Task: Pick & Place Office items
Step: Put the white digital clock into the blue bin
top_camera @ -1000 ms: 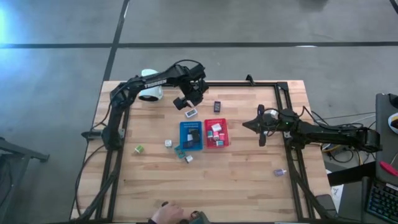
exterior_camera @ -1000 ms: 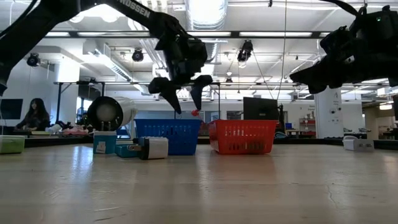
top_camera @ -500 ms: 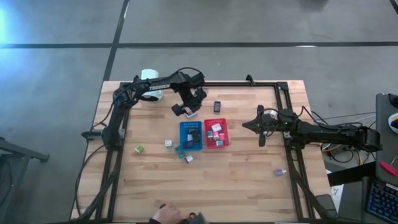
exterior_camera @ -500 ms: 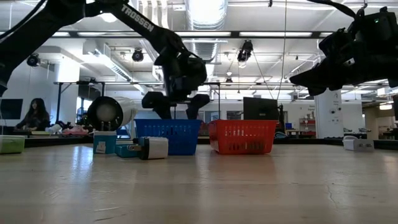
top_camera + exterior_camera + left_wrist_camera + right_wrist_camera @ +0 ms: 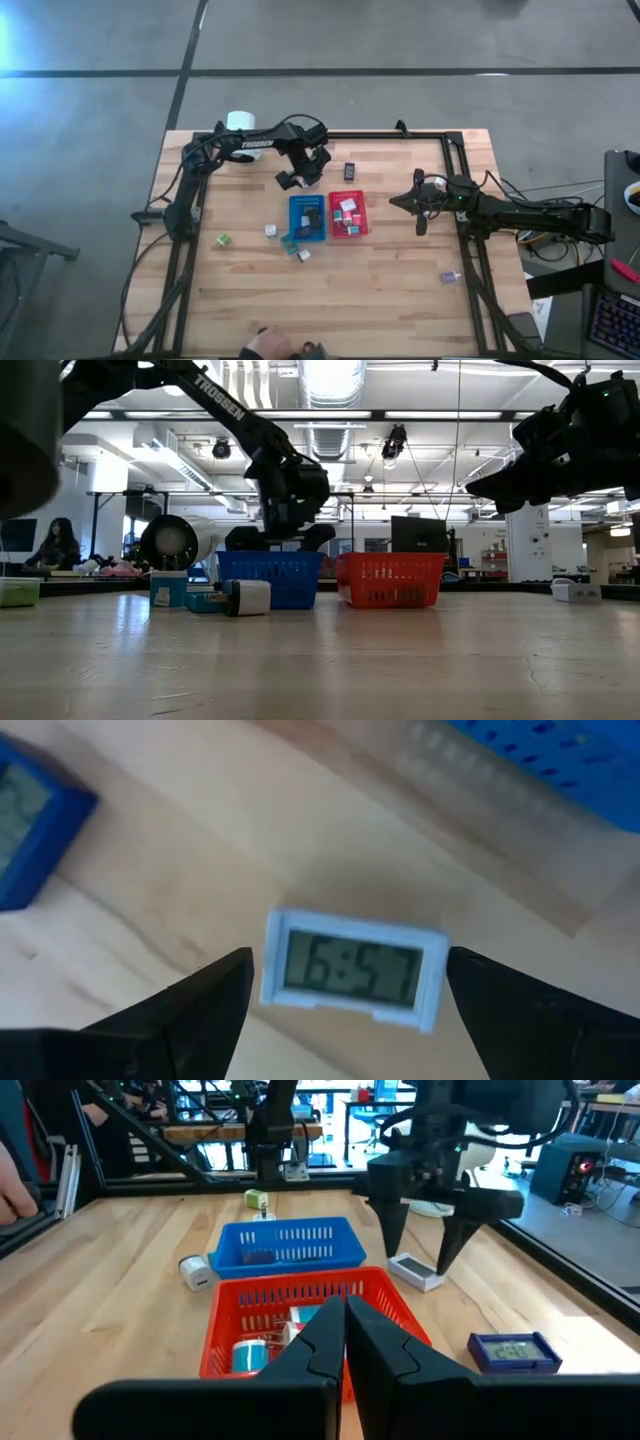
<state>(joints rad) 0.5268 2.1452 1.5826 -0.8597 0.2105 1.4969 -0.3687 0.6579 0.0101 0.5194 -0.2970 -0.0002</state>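
A: Listing positions against the blue tray. Left gripper?

B: Poised just beyond the tray's far edge, fingers spread wide to either side of a white digital clock. The clock lies flat on the table with its display up. The fingers flank it without pressing its ends.

A: Other items near that tray?

B: Dark blue clock, beyond the tray's far right corner, apart from the white one. Red tray, touching the blue tray's right side, with several small white and pink pieces inside. Dark block, inside the blue tray. Teal piece and small white piece, at the tray's near left corner. White cube, just left of the tray. Green cube, further left. One pale item, well off to the near right.

A: Right gripper?

B: Well to the right of the red tray, raised off the table, fingers pressed together with nothing between them.
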